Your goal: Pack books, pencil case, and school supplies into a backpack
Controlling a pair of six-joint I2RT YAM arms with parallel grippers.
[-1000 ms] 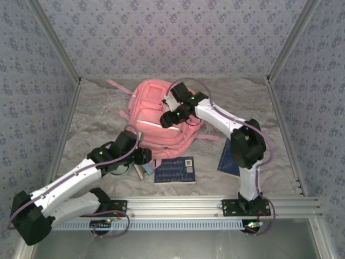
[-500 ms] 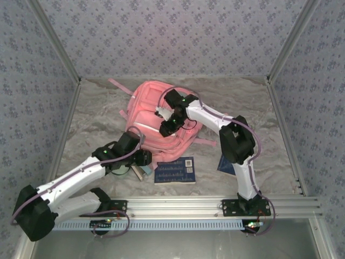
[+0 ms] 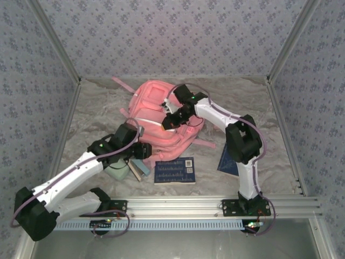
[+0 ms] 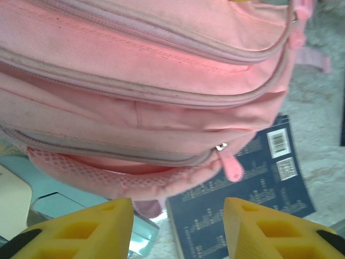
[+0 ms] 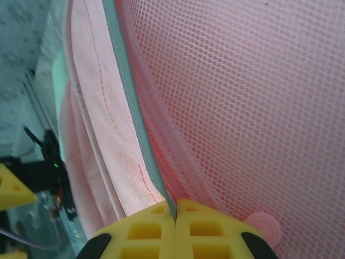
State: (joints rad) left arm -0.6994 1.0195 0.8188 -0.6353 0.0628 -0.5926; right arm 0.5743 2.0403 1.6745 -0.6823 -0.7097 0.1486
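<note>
The backpack is laid just ahead of the left gripper, whose fingers are spread with nothing between them. The pencil case is seen near that gripper's left side, and a navy book lies outside the backpack, to the gripper's right. The right gripper is pressed together on the backpack's teal-edged mesh; what is inside cannot be told.

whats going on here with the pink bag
The right gripper is shut on a trimmed fabric edge of the backpack. The left gripper is open at the bag's near end, holding nothing. A navy book and a second navy book lie outside it, not yet packed.
</note>
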